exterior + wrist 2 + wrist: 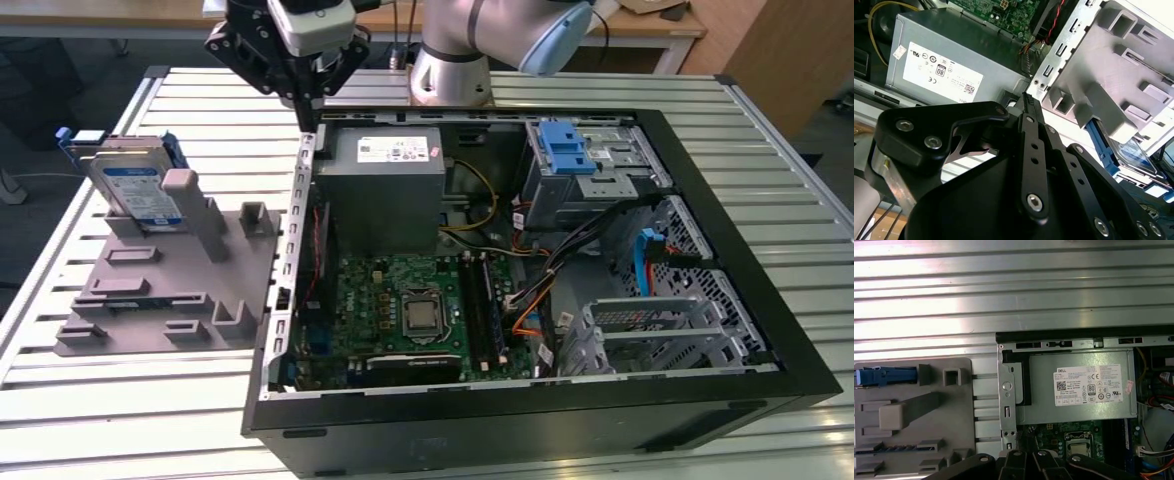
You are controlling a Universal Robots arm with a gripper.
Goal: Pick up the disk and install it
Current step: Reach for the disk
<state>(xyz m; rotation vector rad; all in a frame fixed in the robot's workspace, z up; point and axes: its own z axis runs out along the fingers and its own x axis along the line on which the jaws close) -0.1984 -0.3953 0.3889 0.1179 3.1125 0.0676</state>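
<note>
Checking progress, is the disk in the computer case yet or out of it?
Out. The disk stands upright in the grey holder beside the open case, on the exterior view's left.

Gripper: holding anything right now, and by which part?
Nothing held. The gripper hangs over the case wall, jaws together and empty; the disk stands untouched on the grey fixture.

Exterior view, left of frame: holder on table, just beside case. Upper left: disk upright on edge at holder's far end. Inside case: power supply in upper left corner, motherboard below it, bay at upper right. Top of frame: gripper over case's upper left corner, arm base right of it.
</note>
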